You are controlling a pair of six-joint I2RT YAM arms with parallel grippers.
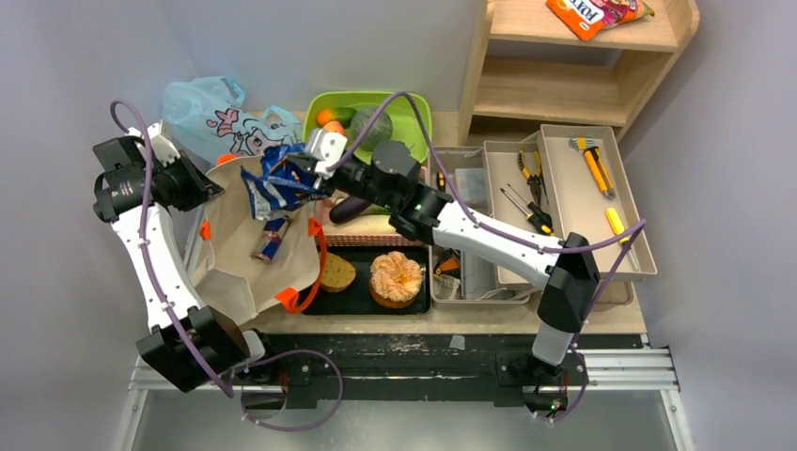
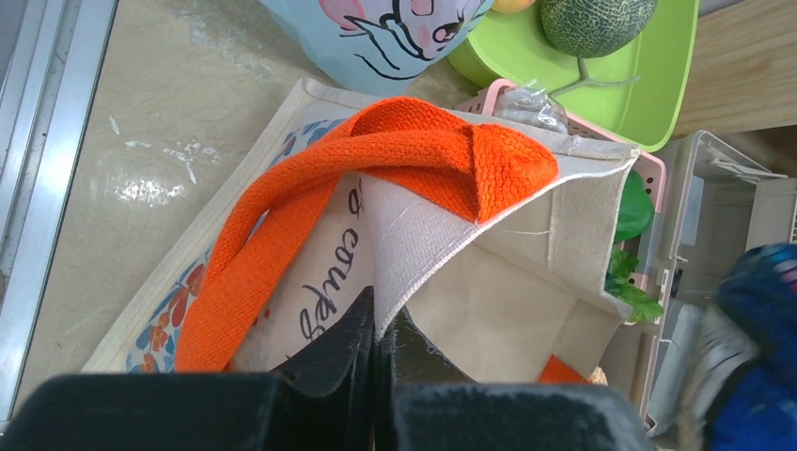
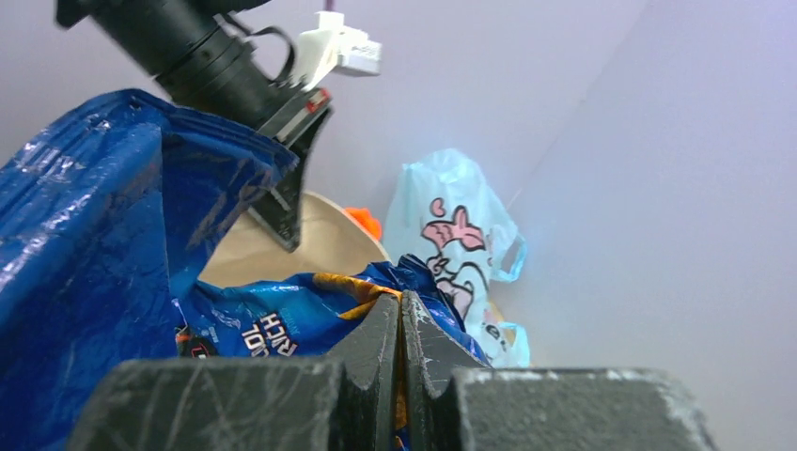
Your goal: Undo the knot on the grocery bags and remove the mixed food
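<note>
Quick status from my end: I'd say this one's well past halfway. The light-blue plastic bag (image 1: pixel 221 117) sits slack at the back left and I can't make out a knot on it, so that part looks done. The melon (image 1: pixel 373 127) and an orange (image 1: pixel 324 116) are in the green basin (image 1: pixel 414 108), the eggplant (image 1: pixel 346 209) lies just in front of it, and the orange-topped pastry (image 1: pixel 396 277) is on the black tray (image 1: pixel 362 301) beside a brown bread slice (image 1: pixel 336 272). Right now the left gripper (image 2: pixel 381 324) is pinched shut on the rim of the canvas tote (image 1: pixel 230 263), right under its orange handle (image 2: pixel 376 160), propping the mouth open. The right gripper (image 3: pixel 401 315) is clamped on the blue snack pack (image 1: pixel 277 183), which hangs above the tote. What's left, as far as I can see, is the drink can (image 1: pixel 273 240) lying on the tote's fabric, plus parking the snack pack somewhere. There are leafy greens (image 2: pixel 628 282) past the tote's far edge. Annoyances: the basin and tray are crowded, my right arm stretches across the eggplant, and the floppy handle near the can could snag. The tool trays (image 1: pixel 583 207) on the right are no concern.
</note>
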